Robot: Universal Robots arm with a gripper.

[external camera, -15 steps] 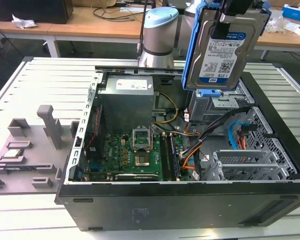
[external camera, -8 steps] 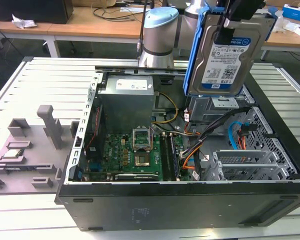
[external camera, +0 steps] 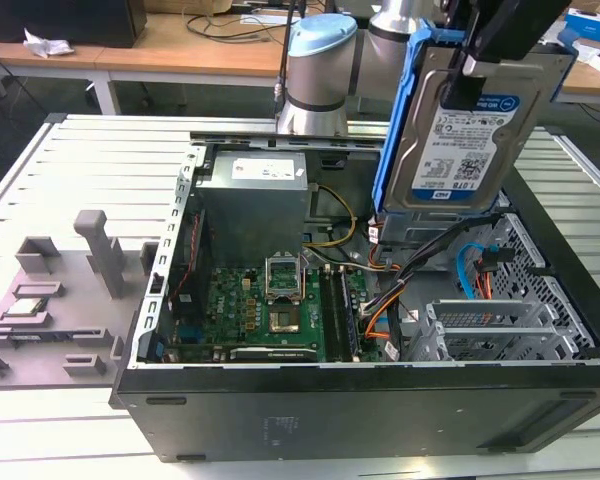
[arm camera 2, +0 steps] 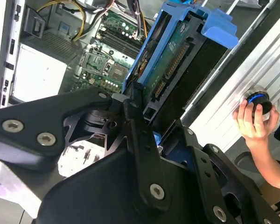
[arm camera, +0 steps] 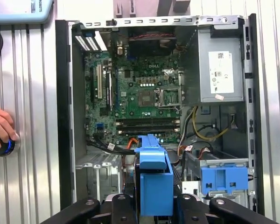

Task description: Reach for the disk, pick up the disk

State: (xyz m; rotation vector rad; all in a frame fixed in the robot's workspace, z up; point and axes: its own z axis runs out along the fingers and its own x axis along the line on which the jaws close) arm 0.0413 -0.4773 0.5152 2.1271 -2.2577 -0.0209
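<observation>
One tool clamped on disk, lifted above case.

The arm's silver-and-blue joint stood at the top centre of the exterior view. The black gripper sat at the upper right there, clamped on the disk and holding it upright in the air. In the second wrist view, its black fingers gripped the disk's edge. A person's hand rested at the right edge.
</observation>
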